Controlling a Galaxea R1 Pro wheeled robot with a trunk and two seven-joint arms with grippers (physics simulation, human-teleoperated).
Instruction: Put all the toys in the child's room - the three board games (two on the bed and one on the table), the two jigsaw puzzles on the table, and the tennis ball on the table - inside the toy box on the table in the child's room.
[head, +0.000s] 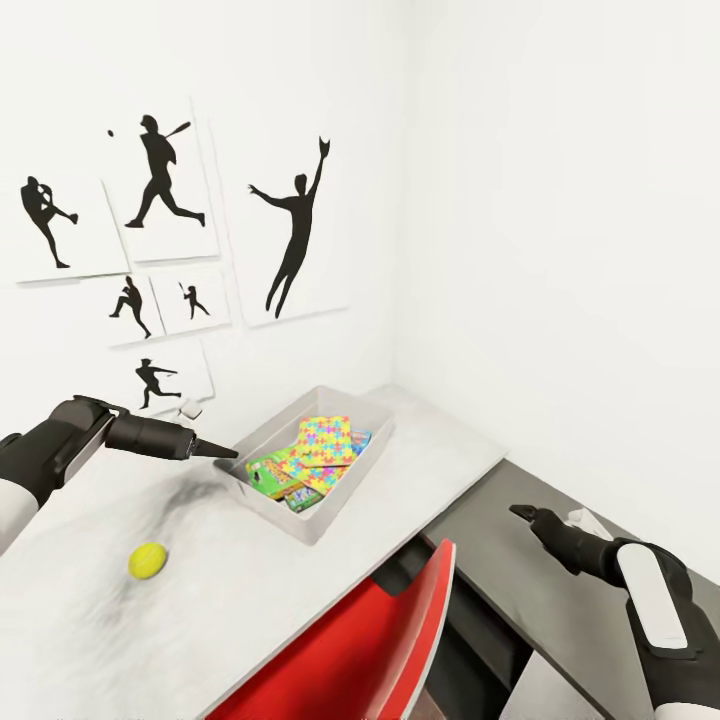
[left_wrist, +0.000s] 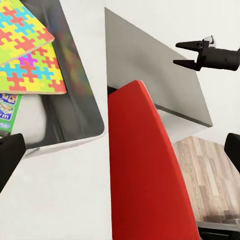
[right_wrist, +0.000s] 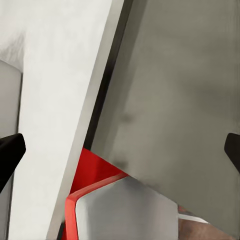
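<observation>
The grey toy box (head: 300, 522) sits on the white table (head: 230, 610) near the wall corner. Inside it lie colourful jigsaw puzzles (head: 325, 441) on top of green board games (head: 268, 476). The yellow tennis ball (head: 147, 561) rests on the table, left of the box and nearer to me. My left gripper (head: 224, 451) hovers just off the box's left rim, above the ball; its black fingers (left_wrist: 10, 156) stand wide apart, empty. My right gripper (head: 522, 513) hangs open and empty over the lower grey surface, right of the table.
A red chair back (head: 370, 640) stands against the table's front edge, between my arms. A lower grey desktop (head: 500, 575) runs along the right wall. Baseball silhouette posters (head: 295, 230) hang on the back wall. Wood floor (left_wrist: 210, 175) shows beyond the chair.
</observation>
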